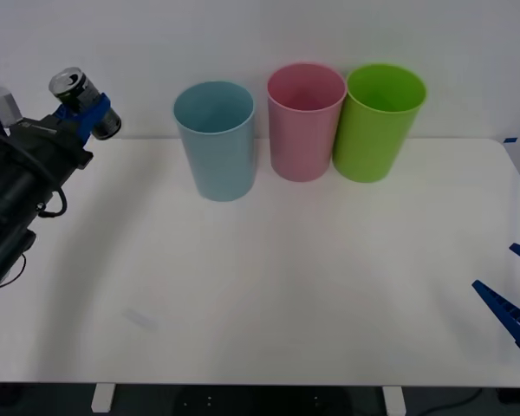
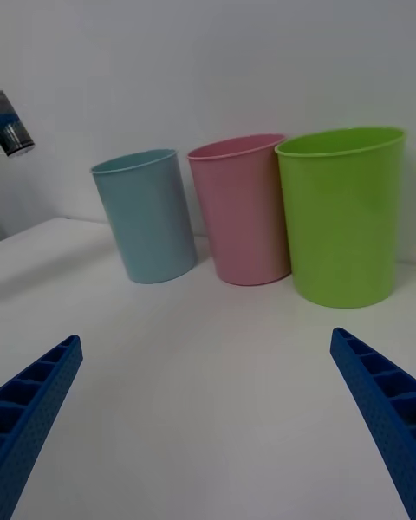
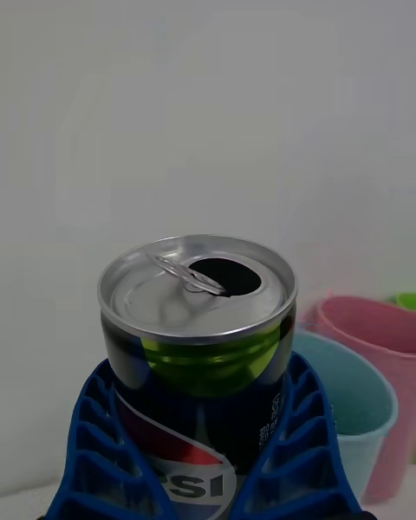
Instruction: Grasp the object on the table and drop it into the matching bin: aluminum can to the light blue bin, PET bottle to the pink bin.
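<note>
Aluminum can (image 1: 72, 86) held upright, opened top upward, clamped between the left gripper (image 1: 88, 111) fingers above the worktop's (image 1: 269, 295) left edge, left of the light blue bin (image 1: 215, 139); right gripper (image 2: 208, 416) fingers spread wide, high above the worktop's right

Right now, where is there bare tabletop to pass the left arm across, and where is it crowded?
The wide white table is bare in front of the bins, between the left gripper holding the small silver-topped aluminum can and the open right gripper. Crowded at the back: pale blue plastic bin, pink bin and lime green bin stand close together.
</note>
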Action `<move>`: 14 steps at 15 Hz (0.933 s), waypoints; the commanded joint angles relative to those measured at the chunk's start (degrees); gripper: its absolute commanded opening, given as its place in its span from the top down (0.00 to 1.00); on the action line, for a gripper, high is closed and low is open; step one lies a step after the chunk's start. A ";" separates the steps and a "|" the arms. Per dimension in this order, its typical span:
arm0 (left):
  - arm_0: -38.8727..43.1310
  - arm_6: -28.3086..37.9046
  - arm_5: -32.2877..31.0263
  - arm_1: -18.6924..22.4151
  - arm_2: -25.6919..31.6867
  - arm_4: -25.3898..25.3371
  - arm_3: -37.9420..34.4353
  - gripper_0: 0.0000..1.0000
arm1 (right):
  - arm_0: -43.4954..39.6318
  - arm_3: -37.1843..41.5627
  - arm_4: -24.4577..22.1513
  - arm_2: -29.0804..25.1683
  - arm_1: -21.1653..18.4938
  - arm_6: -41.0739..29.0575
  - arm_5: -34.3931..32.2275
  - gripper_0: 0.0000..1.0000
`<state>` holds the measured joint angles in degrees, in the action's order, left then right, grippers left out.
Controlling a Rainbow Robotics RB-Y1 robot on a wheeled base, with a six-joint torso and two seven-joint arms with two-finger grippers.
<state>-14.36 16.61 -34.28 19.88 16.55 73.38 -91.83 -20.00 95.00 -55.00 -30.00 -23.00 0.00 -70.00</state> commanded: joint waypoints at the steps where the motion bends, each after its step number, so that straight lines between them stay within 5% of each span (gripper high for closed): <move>1: -4.01 5.62 0.00 -0.02 -1.08 5.55 0.24 1.00 | 0.00 0.00 0.00 0.00 0.00 0.00 0.00 0.00; 9: -21.15 6.41 -3.69 -0.10 -5.91 15.48 17.29 1.00 | 0.00 0.00 0.00 0.00 0.00 0.00 0.00 0.00; 14: -29.32 5.01 -3.69 -4.50 -5.56 21.54 27.14 1.00 | 0.00 0.00 0.00 0.00 0.00 0.00 0.00 0.00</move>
<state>-42.59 21.86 -38.01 16.26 10.64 93.91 -66.02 -20.00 95.00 -55.00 -30.00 -23.00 0.00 -70.00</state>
